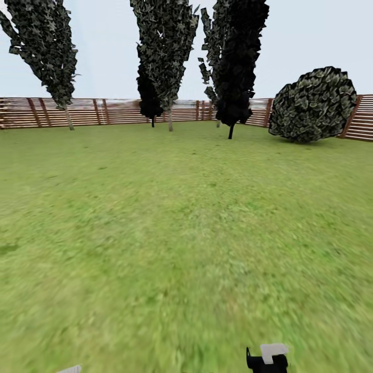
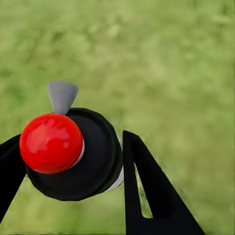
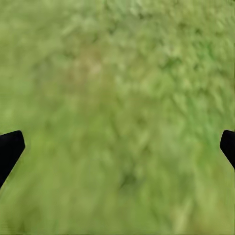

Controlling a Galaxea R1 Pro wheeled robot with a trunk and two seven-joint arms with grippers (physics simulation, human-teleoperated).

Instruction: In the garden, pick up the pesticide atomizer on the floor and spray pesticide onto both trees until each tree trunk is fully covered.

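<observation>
The pesticide atomizer (image 2: 73, 154), red-capped and black-bodied, sits clamped between the left gripper (image 2: 68, 171) fingers above the grass floor (image 2: 171, 73); the right gripper (image 3: 117, 147) hangs spread wide, empty; pickup looks done, spraying not begun; ahead, dark cone-shaped trees (image 1: 166, 46) line the slatted fence (image 1: 114, 111).

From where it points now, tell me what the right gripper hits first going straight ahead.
Likely the grass floor: between the right gripper's wide-apart fingertips nothing else lies in line, though how far off the ground is stays unclear.
</observation>
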